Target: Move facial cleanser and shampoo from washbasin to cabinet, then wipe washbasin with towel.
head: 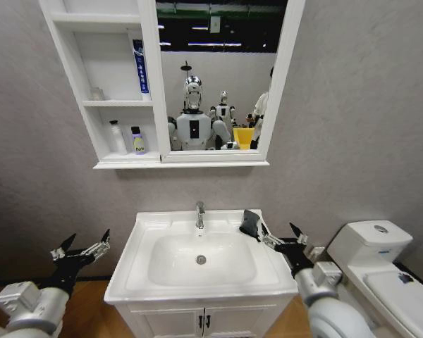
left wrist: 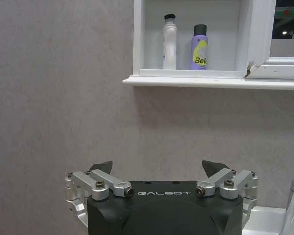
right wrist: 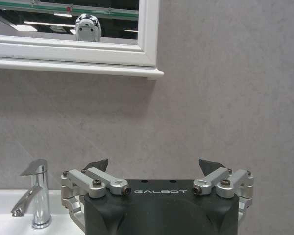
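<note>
Left gripper: my left jaws are spread wide and hold nothing; they hang low, left of the washbasin, pointing toward the grey wall.
Right gripper: my right jaws are spread too and grip nothing; they sit at the basin's right rear corner, just beside the towel. I cannot tell whether a fingertip touches the cloth.
Facial cleanser: upright on the lowest open shelf of the cabinet, the left one of the pair of bottles. White body; its cap looks dark in my left wrist view. No writing I can read on it.
Shampoo: upright on that same shelf, just to the right of the cleanser, close but apart. Black cap, yellowish label with dark letters starting "Bef"; the rest is hidden.
Towel: dark folded cloth lying on the rear right rim of the washbasin, right of the chrome faucet.
Blue-and-white tube: stands on the middle shelf against the mirror frame; its print is too small to read.
Writing on me: "GALBOT" in white on both black wrist housings.
Toilet: white, to the right of the basin.
</note>
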Controlling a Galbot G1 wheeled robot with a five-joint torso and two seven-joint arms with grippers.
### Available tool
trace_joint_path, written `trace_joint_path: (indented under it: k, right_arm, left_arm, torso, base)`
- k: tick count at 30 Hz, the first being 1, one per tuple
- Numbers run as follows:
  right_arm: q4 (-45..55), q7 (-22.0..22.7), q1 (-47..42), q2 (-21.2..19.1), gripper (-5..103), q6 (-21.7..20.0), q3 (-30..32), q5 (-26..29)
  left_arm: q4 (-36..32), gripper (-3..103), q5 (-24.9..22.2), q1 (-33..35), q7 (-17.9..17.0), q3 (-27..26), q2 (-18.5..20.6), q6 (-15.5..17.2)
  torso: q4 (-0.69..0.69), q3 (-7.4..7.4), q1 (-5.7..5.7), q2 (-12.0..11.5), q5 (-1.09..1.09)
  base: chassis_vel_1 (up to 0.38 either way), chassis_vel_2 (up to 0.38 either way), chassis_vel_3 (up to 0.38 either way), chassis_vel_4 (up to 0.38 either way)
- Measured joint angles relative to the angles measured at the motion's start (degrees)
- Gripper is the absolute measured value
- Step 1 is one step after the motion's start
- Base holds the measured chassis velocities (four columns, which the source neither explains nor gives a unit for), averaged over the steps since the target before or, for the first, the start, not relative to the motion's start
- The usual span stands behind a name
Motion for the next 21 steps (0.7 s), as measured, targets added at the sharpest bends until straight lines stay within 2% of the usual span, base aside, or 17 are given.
trace_joint_path:
  k: [2,7,10,12,16,19,21]
  right_arm:
    - [0.86,-0.94,-2.39,2.40,100,1.27,0.71,-3.53]
    - [1.72,-1.59,-4.01,5.15,100,1.78,0.54,-5.65]
    - [1.72,-1.98,-5.29,7.16,100,2.65,0.02,-8.46]
    - [1.57,-2.22,-6.73,8.36,100,3.25,-0.77,-10.45]
    - [1.45,-2.47,-7.26,8.80,100,3.49,-1.40,-11.56]
    - [1.22,-2.58,-7.26,8.68,100,3.62,-1.60,-11.79]
    - [1.06,-2.64,-7.40,8.29,100,3.65,-1.72,-11.80]
  left_arm:
    - [0.00,100,0.00,-0.01,0.00,0.00,0.01,0.00]
    - [0.00,100,0.00,0.00,0.00,0.00,0.00,0.00]
    - [0.00,100,0.00,0.00,0.02,0.00,0.00,0.01]
    - [0.00,100,0.00,0.00,0.02,0.00,0.00,0.01]
    - [0.00,100,0.00,0.00,0.00,0.00,0.00,0.01]
    - [0.00,100,0.00,0.00,0.00,0.00,0.00,0.01]
    - [0.00,100,0.01,-0.01,0.01,0.00,0.00,0.00]
  torso:
    - [0.03,0.01,0.03,-0.01,0.00]
    - [0.02,0.02,0.02,-0.02,0.04]
    - [0.02,0.01,0.01,-0.01,-0.03]
    - [0.01,0.01,0.01,-0.01,0.05]
    - [0.01,0.00,-0.01,0.00,-0.04]
    - [0.03,0.01,0.01,-0.01,0.03]
    - [0.00,0.01,0.02,-0.01,0.00]
  base:
    - [0.063,-0.089,-0.048,0.075]
    - [0.112,-0.183,-0.070,0.174]
    - [0.153,-0.248,-0.129,0.241]
    - [0.167,-0.292,-0.179,0.257]
    - [0.219,-0.302,-0.213,0.279]
    - [0.274,-0.313,-0.236,0.320]
    - [0.288,-0.343,-0.274,0.351]
